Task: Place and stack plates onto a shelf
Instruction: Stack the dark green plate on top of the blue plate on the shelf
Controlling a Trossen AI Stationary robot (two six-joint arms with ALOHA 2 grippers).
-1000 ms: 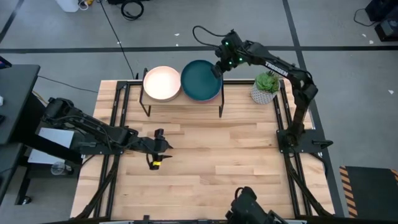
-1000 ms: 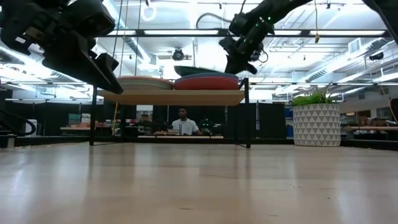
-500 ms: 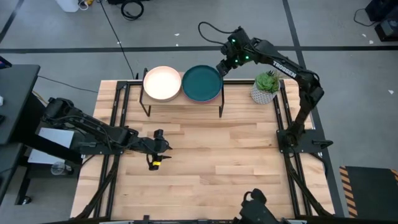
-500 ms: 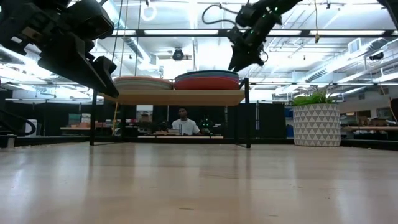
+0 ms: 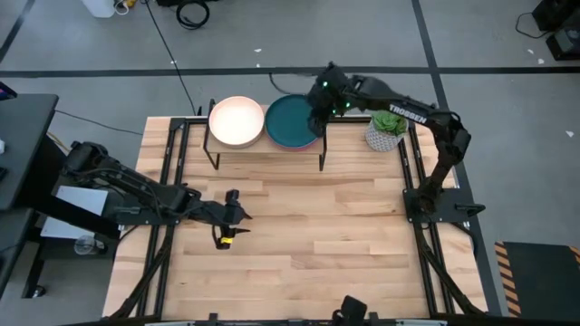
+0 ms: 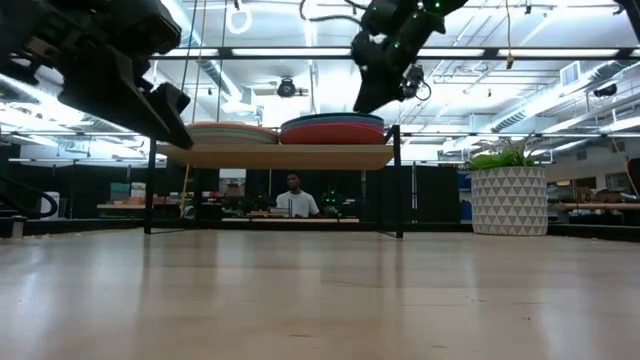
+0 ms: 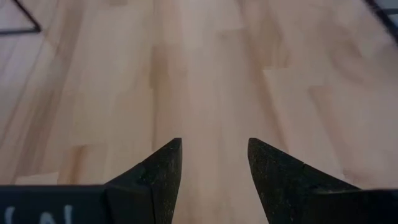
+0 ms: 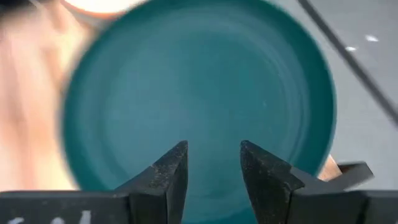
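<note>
The shelf (image 6: 290, 156) stands at the table's far side and carries two stacks of plates. The dark teal plate (image 5: 288, 122) (image 8: 199, 87) lies flat on top of the right stack (image 6: 332, 128). A cream plate (image 5: 236, 120) tops the left stack (image 6: 230, 133). My right gripper (image 5: 317, 109) (image 8: 213, 158) (image 6: 368, 95) hovers above the teal plate's right part, open, with nothing between its fingers. My left gripper (image 5: 227, 215) (image 7: 214, 152) stays open above bare tabletop at the table's left middle.
A potted plant in a white patterned pot (image 5: 388, 127) (image 6: 508, 195) stands right of the shelf. Black frame rails (image 5: 417, 172) run along the table's sides. A person (image 6: 293, 197) sits in the room beyond. Bare wood (image 5: 317, 235) stretches across the table's near half.
My right gripper has let go of the teal plate and moved a little toward the table's near side over it. The plate, tilted above the right stack a second ago, now lies flat on it.
</note>
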